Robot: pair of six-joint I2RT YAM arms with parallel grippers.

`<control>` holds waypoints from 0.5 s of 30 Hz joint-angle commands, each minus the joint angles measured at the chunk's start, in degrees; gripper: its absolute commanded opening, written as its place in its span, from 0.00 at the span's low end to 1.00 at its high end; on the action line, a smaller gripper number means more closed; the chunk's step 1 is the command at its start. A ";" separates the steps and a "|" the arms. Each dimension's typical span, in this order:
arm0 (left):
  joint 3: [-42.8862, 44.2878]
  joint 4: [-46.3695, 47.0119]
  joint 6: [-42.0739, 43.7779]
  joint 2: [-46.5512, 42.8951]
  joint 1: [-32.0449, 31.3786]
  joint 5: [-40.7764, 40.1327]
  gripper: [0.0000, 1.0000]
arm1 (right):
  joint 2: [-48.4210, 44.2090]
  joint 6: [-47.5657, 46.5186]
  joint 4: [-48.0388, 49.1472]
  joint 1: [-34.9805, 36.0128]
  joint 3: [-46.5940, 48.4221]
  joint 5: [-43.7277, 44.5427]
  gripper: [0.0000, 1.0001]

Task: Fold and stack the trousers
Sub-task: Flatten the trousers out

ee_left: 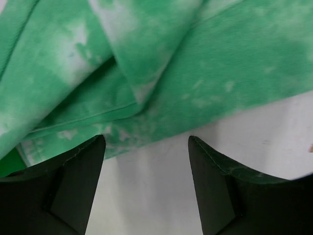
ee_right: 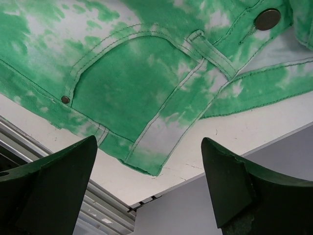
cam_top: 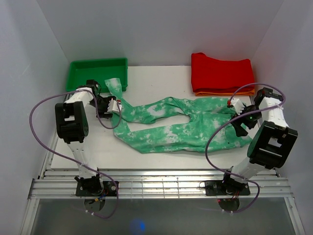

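- Left jaws stand spread, pinching nothing; right jaws are likewise spread and hold nothing.
- Mint-green, white-blotched tie-dye cloth trousers (cam_top: 171, 126) lie flat on the white counter (cam_top: 156, 81) between both pairs of jaws: leg hems (ee_left: 73, 120) just ahead of the left, waistband corner (ee_right: 142, 159) just ahead of the right.
- Probably light and limp, they should sag when lifted; doubled, stitched edges offer the surest hold.
- Twill-like weave, raised seams, curved pocket (ee_right: 122, 83), round metal button (ee_right: 267, 19).

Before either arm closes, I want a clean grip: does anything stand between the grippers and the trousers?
Nothing visible does. The left gripper hangs open just short of a leg end of the trousers, and the right gripper is open at their waist. Only bare table shows between each and the cloth.
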 commanded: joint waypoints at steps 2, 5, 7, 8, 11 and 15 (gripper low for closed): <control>6.01 -2.45 4.54 6.67 -0.01 2.16 0.78 | 1.92 0.81 -2.56 0.38 2.31 -0.18 0.92; 10.94 -7.28 6.03 10.99 -0.01 1.63 0.77 | 3.67 1.51 -3.95 0.38 3.54 -0.87 0.92; 11.21 -7.91 7.09 13.29 -0.01 1.36 0.73 | 4.56 1.78 -4.58 0.38 4.68 -1.05 0.91; 11.12 -8.00 7.88 14.08 -0.19 1.28 0.70 | 5.17 1.86 -4.93 0.38 5.04 -0.79 0.91; 12.61 -11.32 8.24 17.50 -0.62 -1.62 0.50 | 5.61 1.78 -5.63 0.47 6.36 0.27 0.90; 11.65 -17.03 5.78 17.08 -0.54 -6.27 0.21 | 5.09 1.60 -6.60 0.56 7.41 -1.39 0.89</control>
